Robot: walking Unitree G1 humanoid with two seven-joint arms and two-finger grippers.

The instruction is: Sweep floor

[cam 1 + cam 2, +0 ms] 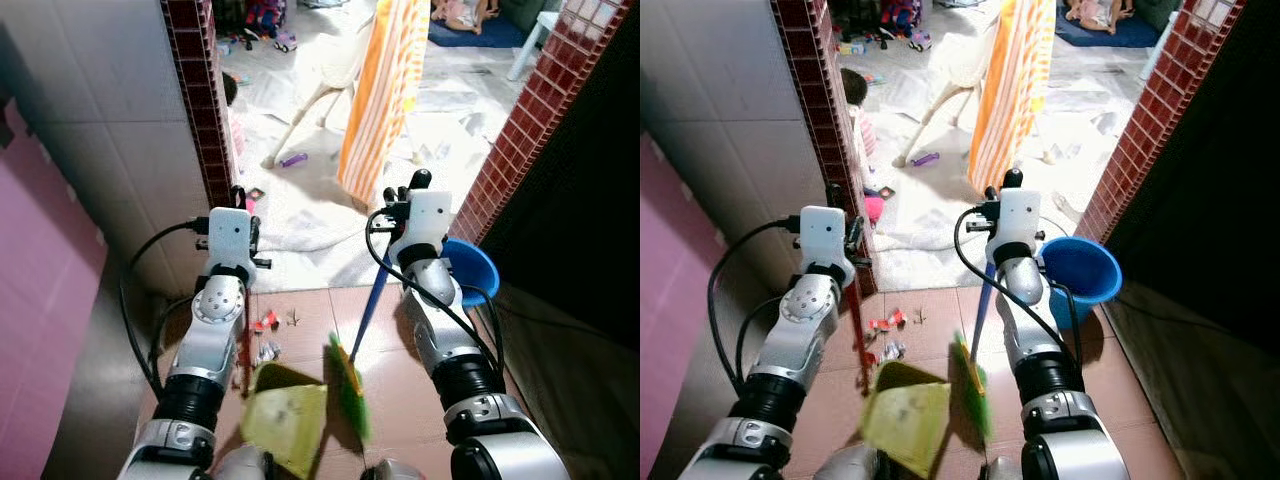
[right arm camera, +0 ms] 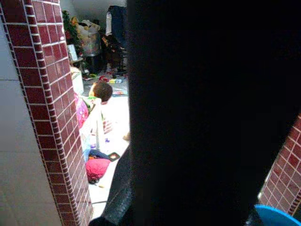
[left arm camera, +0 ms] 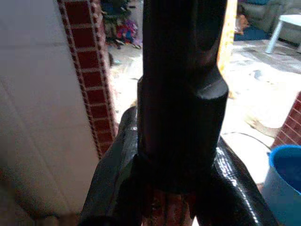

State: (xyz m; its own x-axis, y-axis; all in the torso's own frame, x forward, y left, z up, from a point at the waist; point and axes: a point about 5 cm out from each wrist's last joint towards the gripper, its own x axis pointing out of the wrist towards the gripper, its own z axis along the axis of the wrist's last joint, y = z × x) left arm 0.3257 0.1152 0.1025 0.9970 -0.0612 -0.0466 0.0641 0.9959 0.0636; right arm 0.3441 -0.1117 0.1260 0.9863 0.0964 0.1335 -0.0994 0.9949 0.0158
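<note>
My left gripper [image 1: 238, 196] is raised in front of the brick pillar and is shut on the thin red handle [image 1: 243, 352] of a yellow-green dustpan [image 1: 285, 420], which rests on the brown tiles below. My right gripper [image 1: 408, 189] is held at the same height and is shut on the blue handle [image 1: 371, 305] of a broom. The broom's green bristles [image 1: 348, 386] touch the floor just right of the dustpan. Small red and white scraps [image 1: 266, 323] lie on the tiles ahead of the dustpan. In both wrist views the held handles appear as dark shapes.
A blue bucket [image 1: 472, 264] stands close on the right by the brick wall [image 1: 530, 110]. The brick pillar [image 1: 200, 100] and a tiled wall are on the left. Beyond are an orange striped cloth [image 1: 380, 90], a white chair [image 1: 320, 90], toys, and a person sitting [image 2: 100, 92].
</note>
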